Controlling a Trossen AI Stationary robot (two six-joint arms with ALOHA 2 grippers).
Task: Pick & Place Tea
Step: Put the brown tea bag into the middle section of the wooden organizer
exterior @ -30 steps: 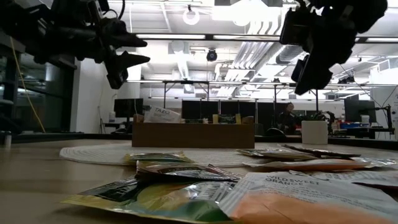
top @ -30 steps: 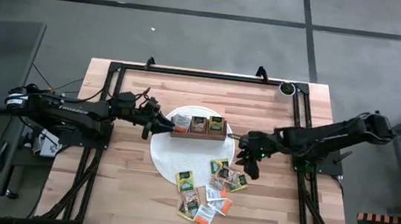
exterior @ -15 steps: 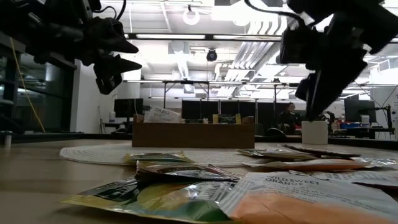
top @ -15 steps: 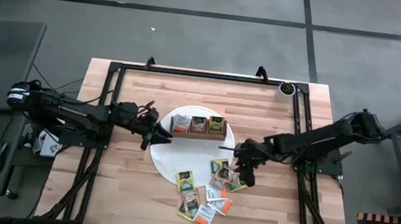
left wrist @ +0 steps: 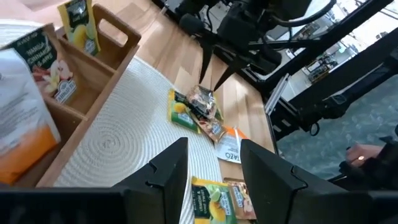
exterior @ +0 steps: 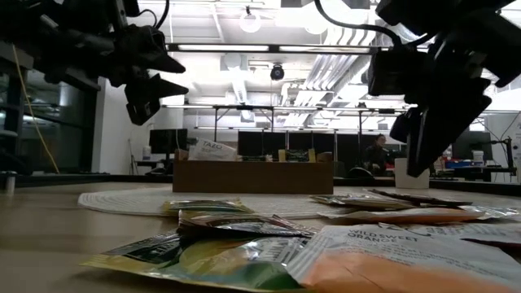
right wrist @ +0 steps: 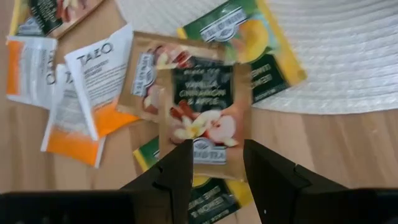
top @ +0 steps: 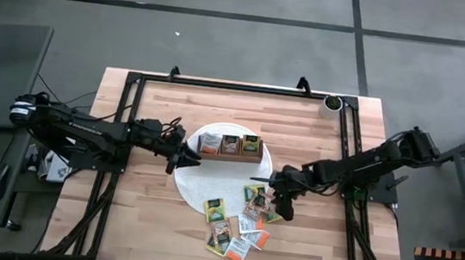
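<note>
Paper-thin and light, the tea packets [top: 240, 222] are lying scattered on the worktop [top: 145, 216] near the wooden box [top: 231, 146]. You are hovering the right pincer [top: 281, 200], spread and empty, over one (pinch an overhanging edge); the left pincer [top: 188, 156] is waiting spread.

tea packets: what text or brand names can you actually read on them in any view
"TAZO": white and orange packet, right wrist view.
"TAZO": white packet on the table, left wrist view.
"WILD SWEET ORANGE": nearest orange packet, low view.
"VANILLA CINNAMON APPLE", faint: brown packet under the right gripper.
Other packets' print: too blurred.
</note>
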